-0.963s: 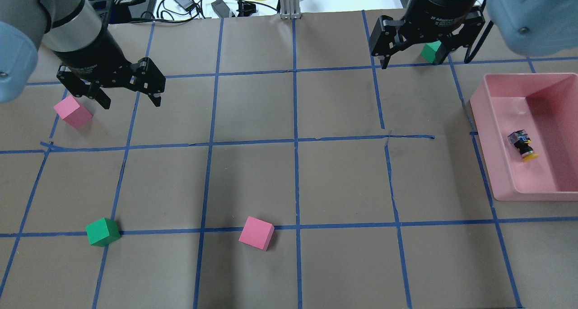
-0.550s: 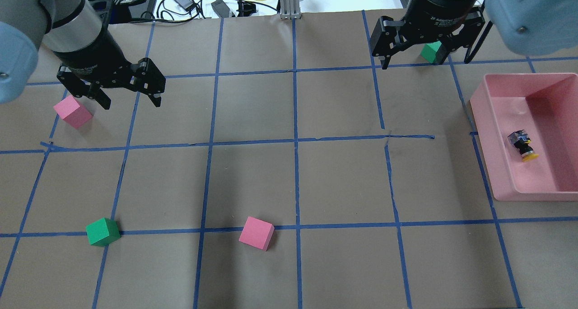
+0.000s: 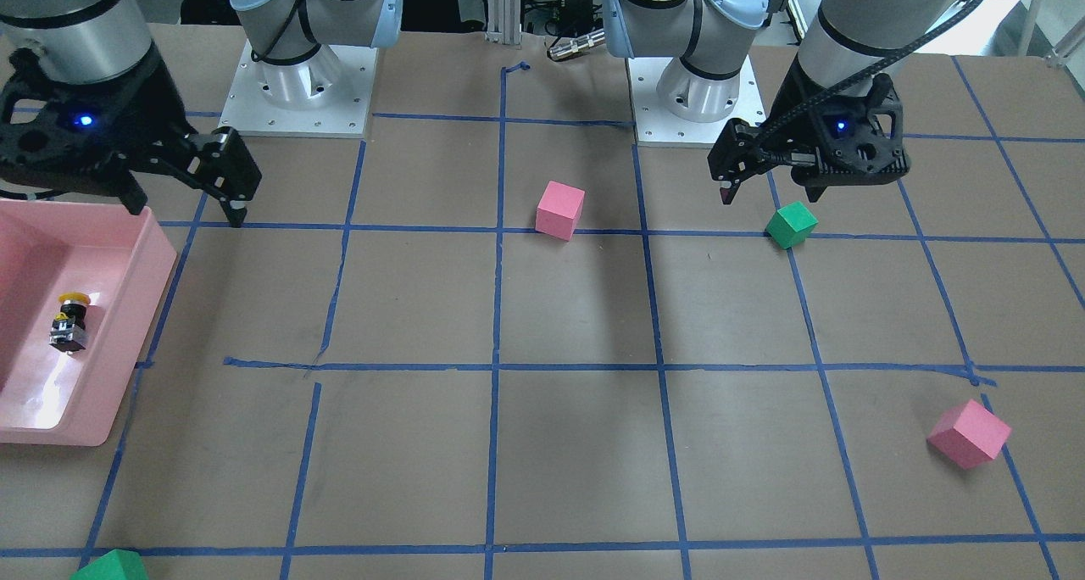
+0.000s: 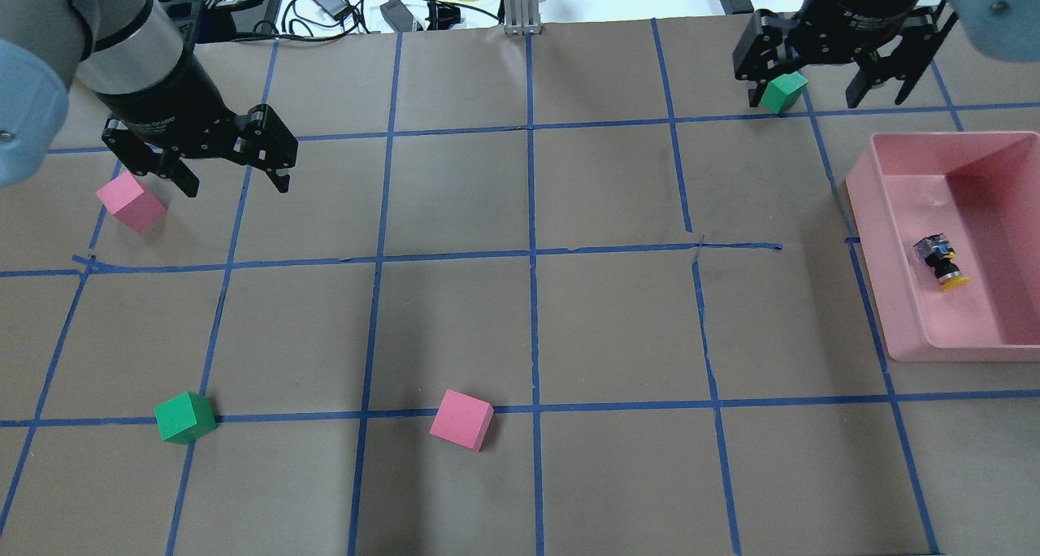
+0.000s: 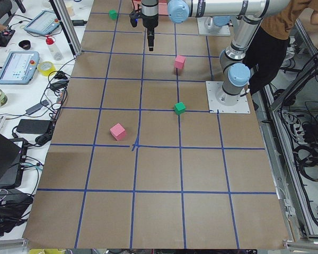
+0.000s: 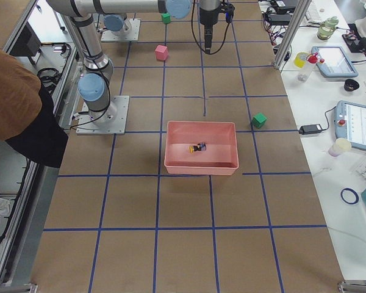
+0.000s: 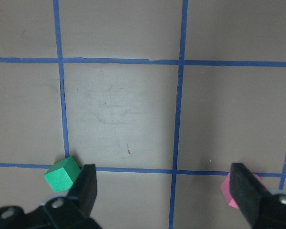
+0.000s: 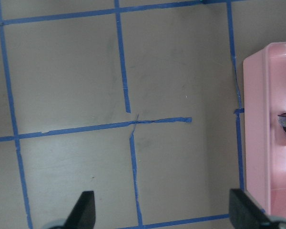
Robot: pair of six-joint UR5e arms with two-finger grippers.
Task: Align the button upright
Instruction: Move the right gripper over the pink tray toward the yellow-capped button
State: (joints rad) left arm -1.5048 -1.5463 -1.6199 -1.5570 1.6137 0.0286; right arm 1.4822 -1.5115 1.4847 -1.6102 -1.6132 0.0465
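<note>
We find the yellow-capped black push-button [image 4: 941, 262] lying sideways in the pink plastic tray [image 4: 902, 328], awaiting righting; right gripper [image 4: 812, 89] and left gripper [image 4: 237, 186] hang spread, empty, free to reach

The table [image 4: 617, 328] is plain brown paper, ruled into squares by a grid of blue tape lines [image 4: 532, 320]. One pink cube [image 4: 131, 201] and a second pink cube [image 4: 461, 419] match the pink tray [image 4: 886, 288], while a green cube [image 4: 185, 417] and a second green cube [image 4: 783, 92] are bright green. The button [image 4: 941, 262] has a yellow cap, black body and grey base, and the left gripper [image 4: 238, 188] and right gripper [image 3: 186, 214] are black.
</note>
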